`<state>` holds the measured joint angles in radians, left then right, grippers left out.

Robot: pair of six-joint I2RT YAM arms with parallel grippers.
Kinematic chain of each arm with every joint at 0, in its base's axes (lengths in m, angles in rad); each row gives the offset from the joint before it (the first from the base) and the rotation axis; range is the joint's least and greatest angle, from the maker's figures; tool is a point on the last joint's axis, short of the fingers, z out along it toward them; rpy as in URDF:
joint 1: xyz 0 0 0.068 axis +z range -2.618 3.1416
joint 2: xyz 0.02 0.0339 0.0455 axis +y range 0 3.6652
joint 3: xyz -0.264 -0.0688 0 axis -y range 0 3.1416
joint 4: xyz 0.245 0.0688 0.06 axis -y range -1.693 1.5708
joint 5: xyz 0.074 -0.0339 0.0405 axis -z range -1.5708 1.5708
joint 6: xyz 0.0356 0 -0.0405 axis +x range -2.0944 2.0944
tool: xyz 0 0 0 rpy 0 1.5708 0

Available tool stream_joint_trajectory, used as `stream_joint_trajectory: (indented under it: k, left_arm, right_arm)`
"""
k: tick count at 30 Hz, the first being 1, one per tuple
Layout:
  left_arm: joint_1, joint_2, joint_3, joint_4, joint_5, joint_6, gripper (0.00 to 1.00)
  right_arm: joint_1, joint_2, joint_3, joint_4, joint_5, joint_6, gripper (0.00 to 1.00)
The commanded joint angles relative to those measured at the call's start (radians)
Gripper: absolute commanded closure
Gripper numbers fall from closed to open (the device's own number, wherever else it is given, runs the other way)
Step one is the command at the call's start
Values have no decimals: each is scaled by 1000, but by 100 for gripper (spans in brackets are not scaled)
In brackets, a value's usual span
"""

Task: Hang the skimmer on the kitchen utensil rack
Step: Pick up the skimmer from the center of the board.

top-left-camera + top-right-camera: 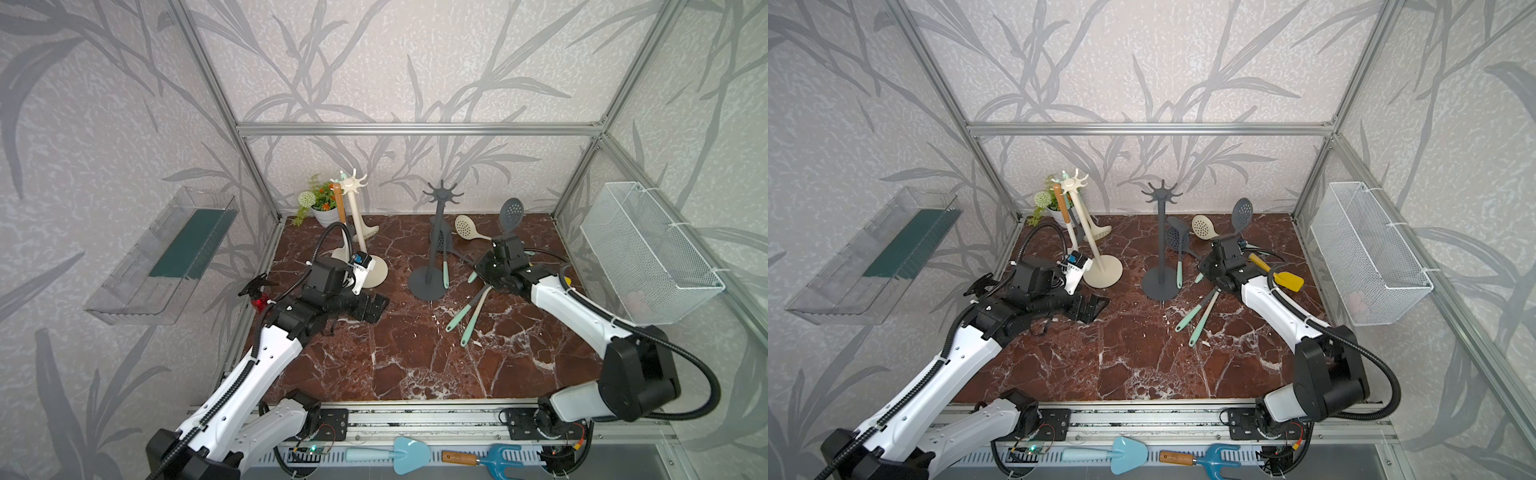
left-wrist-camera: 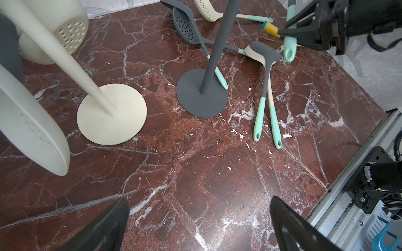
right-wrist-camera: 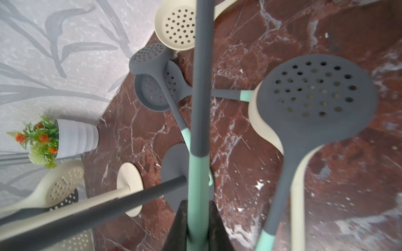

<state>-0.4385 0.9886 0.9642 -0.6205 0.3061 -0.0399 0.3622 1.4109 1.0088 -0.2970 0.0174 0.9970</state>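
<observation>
Right gripper point(image 3: 196, 211) pinches grey skimmer point(image 1: 512, 214) by teal handle, head up right of centre, near grey rack point(image 1: 436, 232). Left gripper point(image 2: 199, 217) spread wide, empty.

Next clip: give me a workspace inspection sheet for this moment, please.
Surface: marble tabletop, red-brown, no spills seen.
Job's things: grey skimmer held head-up by its teal handle; grey rack upright, hooks look bare.
Clutter: loose skimmers lying by the rack's base; cream rack; flower pot; yellow spatula.
Pincers: left pincer open over bare marble; right pincer shut on the skimmer's handle.
Cables: black hose loops off each arm.
Surroundings: wire basket and clear shelf on patterned walls.
</observation>
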Motion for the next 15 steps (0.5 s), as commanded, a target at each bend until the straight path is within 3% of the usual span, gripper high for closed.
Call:
stream_joint_trajectory:
  k: [1,7,11,15]
  left_arm:
    - [-8,-14,-5,0,15,-4,1]
    - [-27,-22,-16,31,85,-19,1]
    - [-60,-13,-30,95,123,-137,1]
    - [-155,-4,-32,134,107,-233,1]
  right_arm:
    - [30,-125,-73,-124,-31,-123,98]
    - [108,-386,-215,-256,-92,-114,98]
    - [165,-504,-252,-297,-125,-100,98]
    - [211,-603,-263,-362,-126,-106,98]
